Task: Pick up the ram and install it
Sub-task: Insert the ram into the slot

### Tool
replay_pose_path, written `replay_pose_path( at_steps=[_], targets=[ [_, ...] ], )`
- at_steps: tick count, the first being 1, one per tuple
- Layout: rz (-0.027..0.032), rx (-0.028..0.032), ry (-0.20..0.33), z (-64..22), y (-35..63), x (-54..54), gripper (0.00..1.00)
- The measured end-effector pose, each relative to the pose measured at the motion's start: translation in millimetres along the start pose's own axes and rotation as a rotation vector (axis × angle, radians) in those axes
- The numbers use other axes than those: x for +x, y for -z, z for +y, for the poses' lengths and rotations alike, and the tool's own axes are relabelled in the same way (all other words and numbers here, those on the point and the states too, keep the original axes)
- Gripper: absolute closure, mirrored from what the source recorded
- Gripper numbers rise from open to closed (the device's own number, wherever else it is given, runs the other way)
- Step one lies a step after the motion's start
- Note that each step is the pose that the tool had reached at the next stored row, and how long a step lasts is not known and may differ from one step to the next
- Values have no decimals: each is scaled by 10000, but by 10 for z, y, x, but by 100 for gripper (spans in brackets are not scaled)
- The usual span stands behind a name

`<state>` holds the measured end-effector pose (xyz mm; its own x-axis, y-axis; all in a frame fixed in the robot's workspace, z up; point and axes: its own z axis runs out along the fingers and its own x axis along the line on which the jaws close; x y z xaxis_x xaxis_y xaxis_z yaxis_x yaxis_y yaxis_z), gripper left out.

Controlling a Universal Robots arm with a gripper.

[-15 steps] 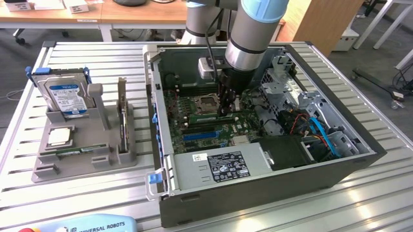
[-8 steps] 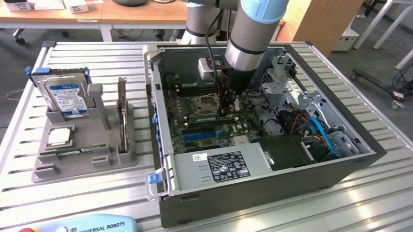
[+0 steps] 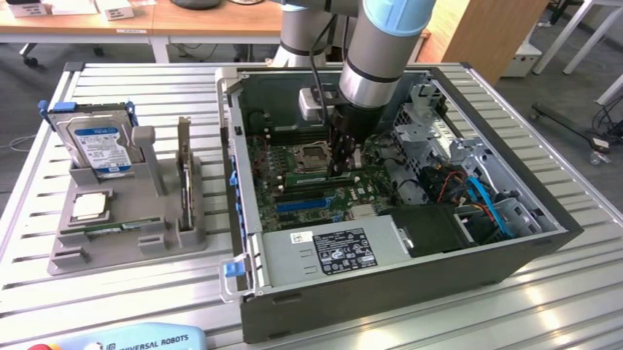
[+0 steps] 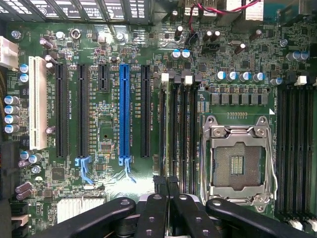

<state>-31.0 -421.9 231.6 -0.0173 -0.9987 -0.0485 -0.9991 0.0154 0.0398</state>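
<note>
The ram (image 3: 309,178) is seen as a thin green strip standing on its edge in a long slot, just beside the empty chip socket (image 4: 238,161) on the green main board (image 4: 106,129). It looks to be set in the slot, but how deep it is pushed in cannot be told. The gripper (image 4: 167,187) is right at one end of the ram, with its black fingers (image 4: 154,210) drawn close together. Whether the stick is pinched between them or only pressed from above cannot be told. The ram is judged to be light, stiff and very thin. It can be snapped or scratched if it is bent or squeezed hard, so it is best held by its two flat sides near the top edge, away from the bottom edge that goes into the slot. All of this sits inside the open computer case (image 3: 409,299). Well apart, on the metal table (image 3: 117,306), a grey holder (image 3: 127,251) is seen with a hard drive (image 3: 98,142) standing in it and another thin green strip (image 3: 122,228) lying at its front.
</note>
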Motion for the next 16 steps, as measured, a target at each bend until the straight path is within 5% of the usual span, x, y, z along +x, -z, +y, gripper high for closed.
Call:
replay_pose_path(
  at_steps=[16],
  targets=[
    [3, -4, 77, 0, -6, -2, 88]
  ],
)
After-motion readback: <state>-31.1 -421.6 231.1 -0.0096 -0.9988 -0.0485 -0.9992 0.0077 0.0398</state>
